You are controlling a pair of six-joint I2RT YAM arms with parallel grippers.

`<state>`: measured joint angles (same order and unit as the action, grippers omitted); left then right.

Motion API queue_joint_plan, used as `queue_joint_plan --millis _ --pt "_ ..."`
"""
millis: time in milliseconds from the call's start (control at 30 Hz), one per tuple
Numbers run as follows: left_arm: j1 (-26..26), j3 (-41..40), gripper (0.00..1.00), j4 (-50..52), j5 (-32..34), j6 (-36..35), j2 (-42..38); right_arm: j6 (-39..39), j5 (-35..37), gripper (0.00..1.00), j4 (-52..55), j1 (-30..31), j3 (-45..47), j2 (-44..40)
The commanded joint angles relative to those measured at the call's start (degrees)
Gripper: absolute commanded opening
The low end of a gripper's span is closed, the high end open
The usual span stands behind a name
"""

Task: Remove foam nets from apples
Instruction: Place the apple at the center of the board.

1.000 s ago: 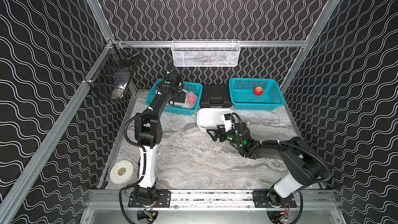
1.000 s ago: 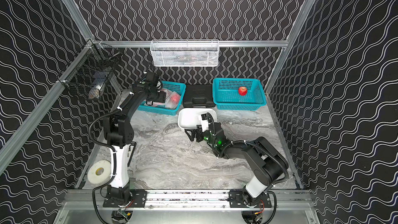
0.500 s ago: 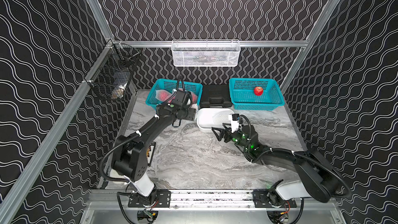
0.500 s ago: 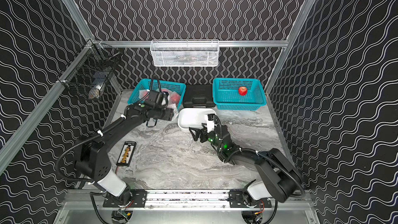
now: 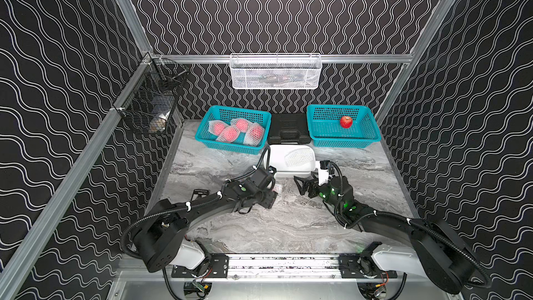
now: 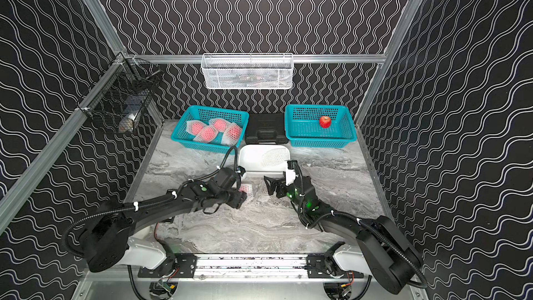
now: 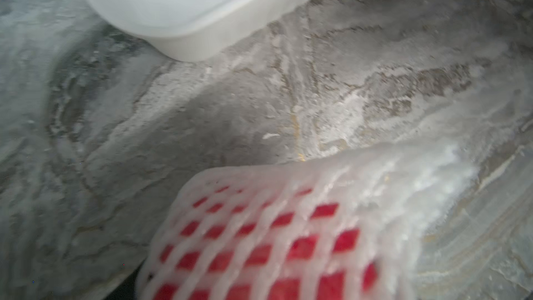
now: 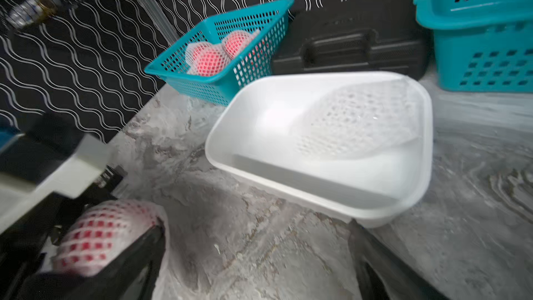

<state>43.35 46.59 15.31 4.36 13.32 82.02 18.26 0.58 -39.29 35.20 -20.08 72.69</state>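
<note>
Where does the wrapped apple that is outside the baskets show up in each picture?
Both top views: netted apple mid-table, half hidden by the left arm, just before the white tub.
Left wrist: close up, tub beyond.
Right wrist: nearby, tub across the marble.
Shared landmark: the white tub.

netted apples (image 5: pixel 236 132) in left basket (image 5: pixel 230 149), tub (image 5: pixel 276 157) before case (image 5: pixel 288 133)

Robot lab cell: aluminium frame (image 5: pixel 360 58), wave-patterned walls (image 5: pixel 274 10).
</note>
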Motion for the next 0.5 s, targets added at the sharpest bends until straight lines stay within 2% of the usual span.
queue_joint_plan --millis 0,233,467 --pt "2.29 -1.19 0.61 -5.24 1.42 -1.56 1.41 -1.99 2.46 1.0 -6.13 0.09 1.18 2.26" --pt "4.72 -4.61 0.62 -10.42 0.25 -1.56 4.4 -1.48 2.84 1.0 -14.82 0.07 1.6 9.3" --pt "4.9 -4.29 0.66 -11.06 1.0 -2.69 8.18 -1.87 3.97 1.0 -15.0 0.04 0.74 12.11"
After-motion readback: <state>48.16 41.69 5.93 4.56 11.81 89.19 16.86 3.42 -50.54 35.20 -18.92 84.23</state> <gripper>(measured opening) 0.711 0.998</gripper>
